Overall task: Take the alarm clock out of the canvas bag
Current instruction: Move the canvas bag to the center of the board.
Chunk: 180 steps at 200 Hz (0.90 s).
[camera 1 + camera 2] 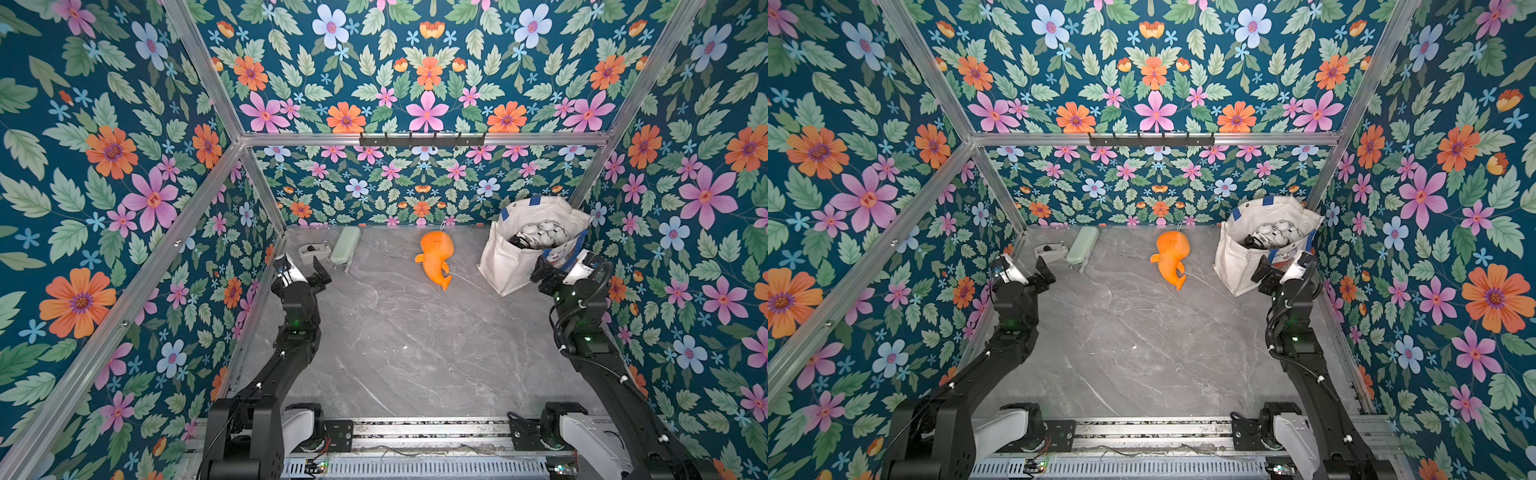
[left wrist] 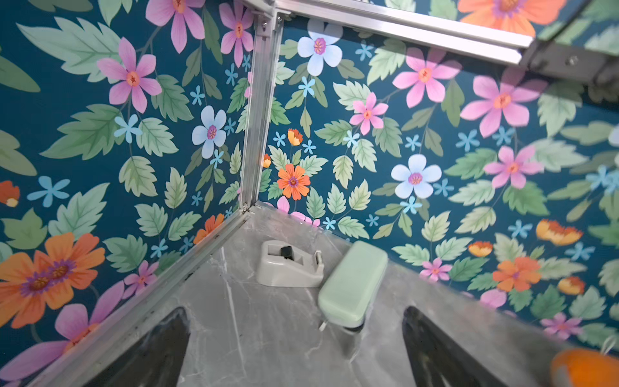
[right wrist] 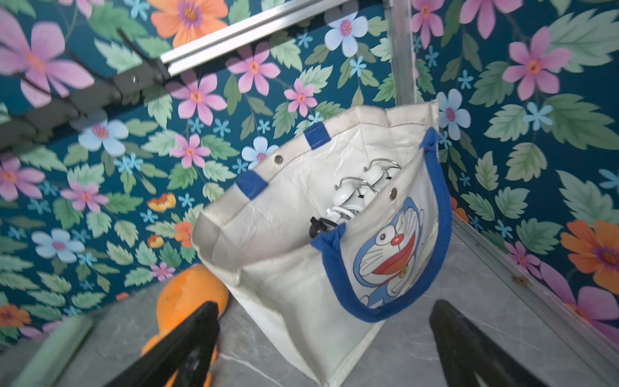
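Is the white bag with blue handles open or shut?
Open: the off-white canvas bag gapes at its mouth, showing a white twin-bell alarm clock inside.

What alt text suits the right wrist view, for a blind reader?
A canvas bag with blue handles and a cartoon cat print stands open on the grey table, a white alarm clock showing inside. The open, empty right gripper faces it; an orange toy lies beside the bag.

I am holding my left arm [image 1: 297,307] bent up along the left side and my right arm [image 1: 582,299] along the right, both reaching far. The left pincer [image 2: 296,311] is gaping wide, gripping nothing; the right pincer [image 3: 326,304] is gaping likewise.
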Tool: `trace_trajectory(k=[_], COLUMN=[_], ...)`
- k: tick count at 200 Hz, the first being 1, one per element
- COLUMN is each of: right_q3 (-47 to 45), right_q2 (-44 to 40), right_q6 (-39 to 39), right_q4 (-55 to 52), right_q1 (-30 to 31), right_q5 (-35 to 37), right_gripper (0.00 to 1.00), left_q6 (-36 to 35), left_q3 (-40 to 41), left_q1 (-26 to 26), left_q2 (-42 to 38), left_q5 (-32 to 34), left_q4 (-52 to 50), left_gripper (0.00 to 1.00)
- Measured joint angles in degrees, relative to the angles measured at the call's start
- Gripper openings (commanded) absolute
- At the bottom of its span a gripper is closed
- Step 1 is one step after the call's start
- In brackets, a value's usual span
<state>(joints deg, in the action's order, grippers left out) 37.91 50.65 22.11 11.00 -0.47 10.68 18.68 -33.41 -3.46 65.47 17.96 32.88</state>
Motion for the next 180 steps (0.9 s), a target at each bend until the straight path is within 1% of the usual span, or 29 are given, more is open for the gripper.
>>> trace_trajectory(k=[17,39,52,69,81,96,122,153,180], right_q3=[6.6,14.7,18.0,21.4,24.0,27.7,33.5,39.9,44.7], right_q2=[1.0,4.1,6.1,9.5,12.4,16.0,22.2,30.0,36.1], right_q6=[5.2,10.6,12.7,15.9,17.8,19.0,19.6,19.4,18.0], right_q4=[-9.0,-20.4,-24.9,-29.2,-31.8,-35.2,-37.9,-41.4,-44.4], right_q1=[-0.1,-1.1,-3.4,-8.2,-11.3,-12.7,-12.9,-13.1,-13.0], right_q5=[1.8,2.8,2.1,-0.7,-3.7,-5.2,-8.9,-11.7,-13.8], right_gripper=[0.99,0.99,0.99,0.99,0.99,0.99,0.99,0.99,0.99], left_q6=[5.0,10.6,13.0,14.3,14.3,14.2,13.9,13.3,12.8], left_q3=[-7.3,-10.7,-13.1,-17.0,-19.3,-21.2,-23.3,-24.7,-24.9], left_q1=[0.1,0.0,-0.5,-2.2,-3.3,-4.6,-6.1,-8.0,-8.5], left_q2=[0.8,0.3,0.3,0.4,0.7,0.8,1.2,1.5,1.5], left_q5=[-0.2,-1.9,-3.0,-4.2,-5.5,-6.8,-8.6,-10.8,-11.8], left_q4=[-9.5,-19.3,-24.4,-29.3,-31.4,-34.0,-36.8,-38.4,-39.1], left_gripper=[1.0,1.0,1.0,1.0,1.0,1.0,1.0,1.0,1.0])
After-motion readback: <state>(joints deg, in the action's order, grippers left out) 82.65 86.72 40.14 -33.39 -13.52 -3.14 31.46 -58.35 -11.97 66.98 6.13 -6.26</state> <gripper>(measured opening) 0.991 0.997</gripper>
